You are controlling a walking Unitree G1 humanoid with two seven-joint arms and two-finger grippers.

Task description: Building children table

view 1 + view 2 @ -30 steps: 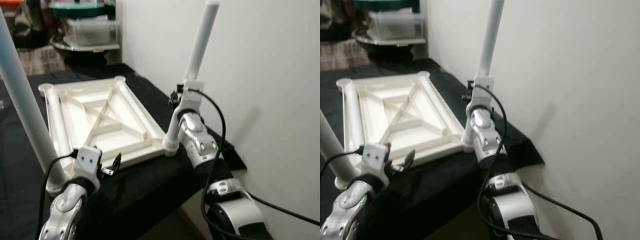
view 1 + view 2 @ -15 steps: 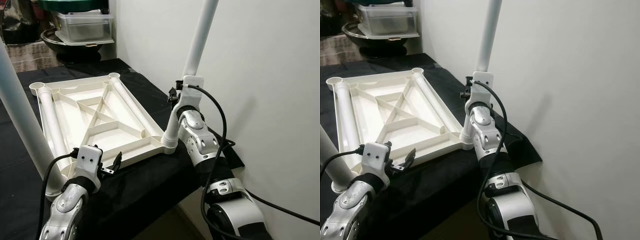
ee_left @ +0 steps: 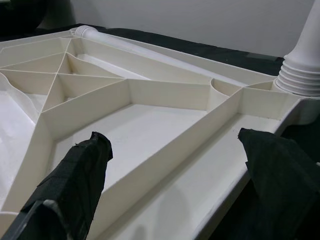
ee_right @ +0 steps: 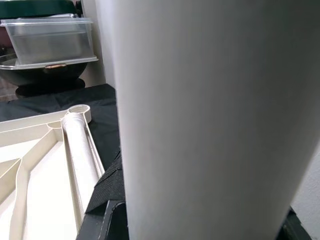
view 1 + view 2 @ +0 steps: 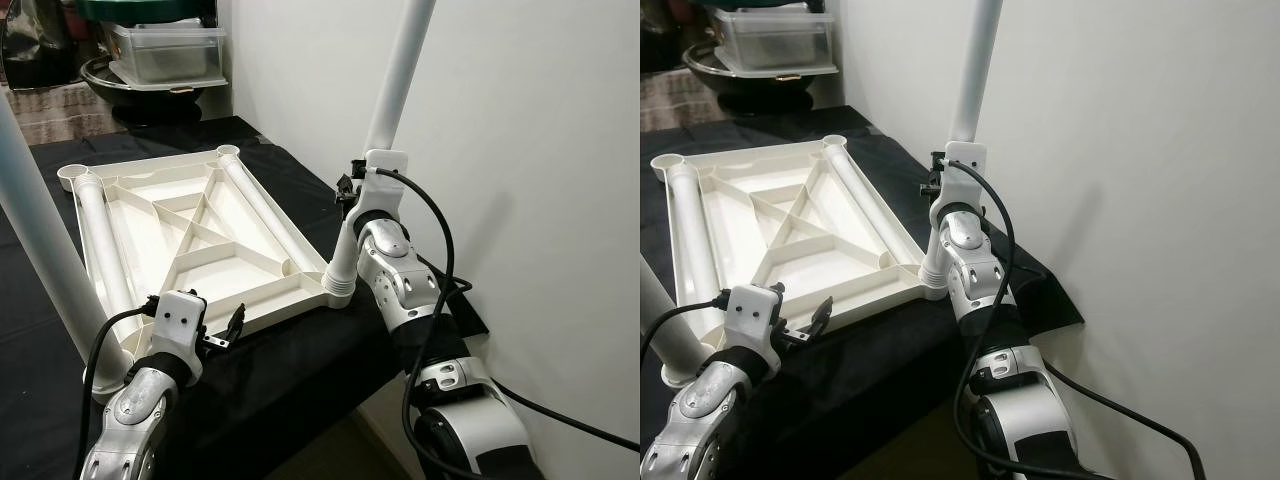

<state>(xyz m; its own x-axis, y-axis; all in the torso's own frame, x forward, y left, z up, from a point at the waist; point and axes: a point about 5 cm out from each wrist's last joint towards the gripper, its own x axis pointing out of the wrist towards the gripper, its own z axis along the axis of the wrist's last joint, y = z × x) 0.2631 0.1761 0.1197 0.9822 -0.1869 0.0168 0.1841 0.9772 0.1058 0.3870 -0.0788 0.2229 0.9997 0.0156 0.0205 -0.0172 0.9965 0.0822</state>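
two legs stand in the upturned tabletop (image 5: 190, 240), right gripper (image 5: 350, 192) seemingly clamped on one leg (image 5: 385, 110), left gripper (image 5: 222, 335) spread apart; two sockets remain.

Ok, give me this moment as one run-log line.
stage: fitting legs | right gripper: shut on leg, upright in tabletop corner socket | left gripper: open, at tabletop near edge

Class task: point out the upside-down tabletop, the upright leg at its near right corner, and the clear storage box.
tabletop (image 5: 200, 240), left eye view, central ribbing
upright leg (image 5: 395, 85), left eye view, mid shaft
storage box (image 5: 165, 52), left eye view, front wall
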